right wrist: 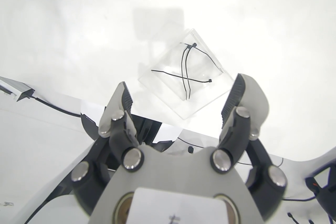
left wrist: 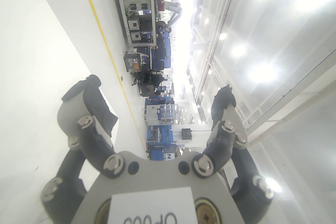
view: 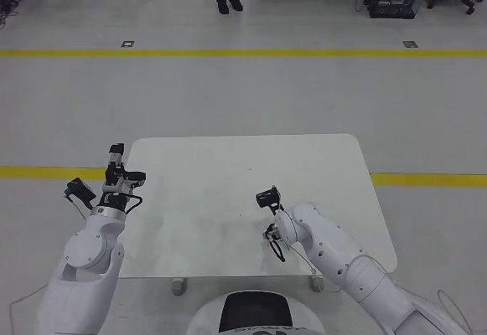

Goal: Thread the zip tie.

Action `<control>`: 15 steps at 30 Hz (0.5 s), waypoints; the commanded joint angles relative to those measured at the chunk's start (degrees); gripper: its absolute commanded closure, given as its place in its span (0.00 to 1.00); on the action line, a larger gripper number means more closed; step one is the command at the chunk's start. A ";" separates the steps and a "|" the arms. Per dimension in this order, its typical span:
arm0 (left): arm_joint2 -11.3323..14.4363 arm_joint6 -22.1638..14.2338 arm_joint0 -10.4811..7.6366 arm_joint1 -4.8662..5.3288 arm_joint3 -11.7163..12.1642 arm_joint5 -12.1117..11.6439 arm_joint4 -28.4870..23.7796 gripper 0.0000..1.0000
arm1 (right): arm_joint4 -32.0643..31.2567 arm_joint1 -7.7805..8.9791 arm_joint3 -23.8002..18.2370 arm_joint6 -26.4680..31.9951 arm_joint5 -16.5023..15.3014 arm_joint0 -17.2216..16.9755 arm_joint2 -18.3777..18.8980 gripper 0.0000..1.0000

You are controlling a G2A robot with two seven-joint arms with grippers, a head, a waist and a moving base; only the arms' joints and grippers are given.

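- Since the black zip ties (right wrist: 183,76) look thin, light and springy, a mid-strap pinch seems best.
- Right gripper (right wrist: 181,84) and left gripper (left wrist: 157,86) hold their fingers spread, empty.

Left claw (view: 124,166) hangs at white table's (view: 243,159) left edge, right arm (view: 331,251) over front.

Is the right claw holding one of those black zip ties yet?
No, the right claw stands open and empty, and the black zip ties lie in the clear tray beyond it.
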 commanded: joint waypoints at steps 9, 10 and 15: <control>0.00 0.00 0.00 0.00 0.00 0.00 0.00 0.00 | -0.10 -0.53 1.57 -0.54 -0.35 -0.04 -0.03 0.72; 0.00 0.00 0.00 0.00 0.00 0.00 0.00 0.00 | 0.02 -0.62 1.92 -0.73 -0.47 -0.02 -0.10 0.73; 0.00 0.00 0.00 0.00 0.00 0.00 0.00 0.00 | 0.34 -1.16 4.62 -1.67 -1.25 0.51 -0.73 0.76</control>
